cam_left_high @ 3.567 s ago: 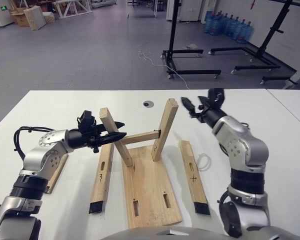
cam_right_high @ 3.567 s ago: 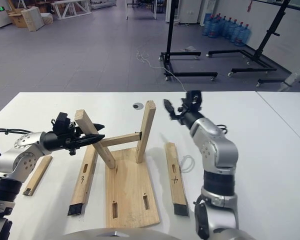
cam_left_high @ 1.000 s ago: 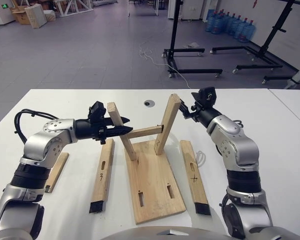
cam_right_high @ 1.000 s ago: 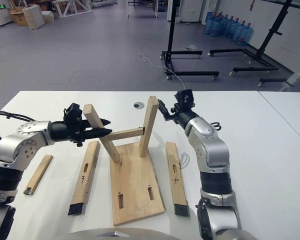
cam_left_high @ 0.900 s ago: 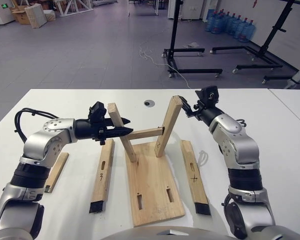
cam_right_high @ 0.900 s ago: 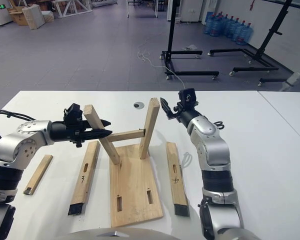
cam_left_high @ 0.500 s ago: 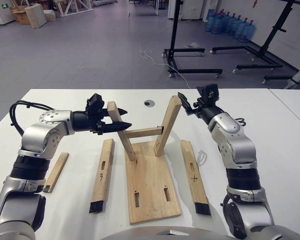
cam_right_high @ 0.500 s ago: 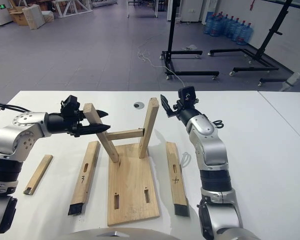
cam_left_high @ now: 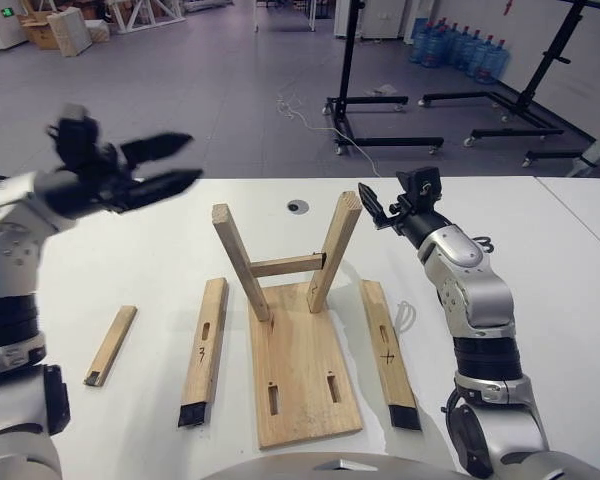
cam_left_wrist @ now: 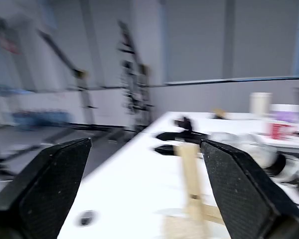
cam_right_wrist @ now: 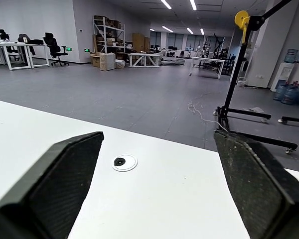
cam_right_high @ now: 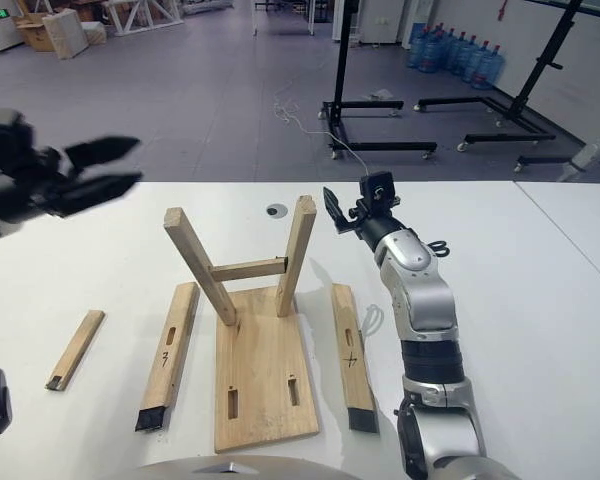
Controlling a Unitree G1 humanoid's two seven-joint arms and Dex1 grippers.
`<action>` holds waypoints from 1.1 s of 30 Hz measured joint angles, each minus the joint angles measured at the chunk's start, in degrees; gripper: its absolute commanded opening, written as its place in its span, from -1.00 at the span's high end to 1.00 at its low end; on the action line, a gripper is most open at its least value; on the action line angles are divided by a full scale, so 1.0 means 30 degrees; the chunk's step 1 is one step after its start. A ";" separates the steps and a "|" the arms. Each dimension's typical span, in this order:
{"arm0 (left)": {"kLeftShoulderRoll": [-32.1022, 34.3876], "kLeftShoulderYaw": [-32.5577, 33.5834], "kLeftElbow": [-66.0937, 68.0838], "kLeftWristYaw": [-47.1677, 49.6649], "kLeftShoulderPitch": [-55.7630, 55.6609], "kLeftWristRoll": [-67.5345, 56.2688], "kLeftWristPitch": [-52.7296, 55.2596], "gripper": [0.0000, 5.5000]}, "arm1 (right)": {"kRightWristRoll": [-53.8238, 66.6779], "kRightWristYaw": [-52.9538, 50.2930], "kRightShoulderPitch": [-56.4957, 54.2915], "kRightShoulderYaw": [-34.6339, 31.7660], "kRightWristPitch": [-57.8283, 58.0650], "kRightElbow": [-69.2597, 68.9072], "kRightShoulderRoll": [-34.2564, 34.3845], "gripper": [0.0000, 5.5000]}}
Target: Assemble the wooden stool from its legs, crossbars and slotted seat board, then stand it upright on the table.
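Your left gripper [cam_left_high: 192,157] hangs open, high above the table's [cam_left_high: 565,350] far-left corner, well apart from every part. Your right gripper [cam_left_high: 377,207] is open too, just beside the top of the standing leg nearer the right edge [cam_left_high: 332,250], with nothing between its fingers. The seat board [cam_left_high: 305,350] lies flat mid-table toward the near edge. 2 legs rise from its far end: that one and the standing leg nearer the left edge [cam_left_high: 240,262]. Both lean apart toward their tops, and a crossbar [cam_left_high: 285,265] bridges them. 2 loose legs lie flat alongside the board, one on its left [cam_left_high: 204,350] and one on its right [cam_left_high: 385,350], each showing a slot and a dark near end. A short loose crossbar [cam_left_high: 111,344] lies toward the left edge. Expect all of it to be light, stiff, dry wood that will not flex or crush, so a firm pinch across the narrow width should hold. Take a loose leg around mid-length, beside its slot, so it hangs level and leaves the end free to seat. The upright frame probably sits on push-fit joints alone, so grip it low on a leg or steady the board. A push at a leg's top could lever it out or skid the light board across the smooth table.
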 measured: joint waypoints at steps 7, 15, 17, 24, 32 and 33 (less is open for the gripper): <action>-0.3848 0.4249 -0.4218 0.7158 1.2350 0.4151 -0.0466 -0.45 | 0.0561 -0.0806 0.1084 -0.1084 0.1271 -0.1573 0.0028 -0.49; -0.6139 0.1967 -0.5467 0.8871 1.7063 0.6815 -0.2007 -0.45 | 0.0575 -0.0912 0.1425 -0.0672 0.2052 -0.2053 0.0028 -0.49; -0.6137 0.1794 -0.5129 0.8958 1.7626 0.7108 -0.2032 -0.45 | 0.0605 -0.0891 0.1420 -0.0599 0.2092 -0.2069 0.0028 -0.49; -0.6234 0.0854 -0.4005 0.8882 1.9049 0.7299 -0.1217 -0.30 | 0.0951 -0.0908 0.1398 -0.0484 0.2534 -0.2256 0.0237 -0.49; -0.6112 0.0782 -0.4099 0.9474 1.8932 0.6654 -0.0175 0.11 | 0.1359 -0.0939 0.1256 -0.0559 0.2939 -0.2553 0.0352 -0.49; -0.6021 0.0726 -0.4022 0.9592 1.8865 0.6731 -0.0119 0.16 | 0.1366 -0.0946 0.1254 -0.0558 0.2940 -0.2595 0.0357 -0.49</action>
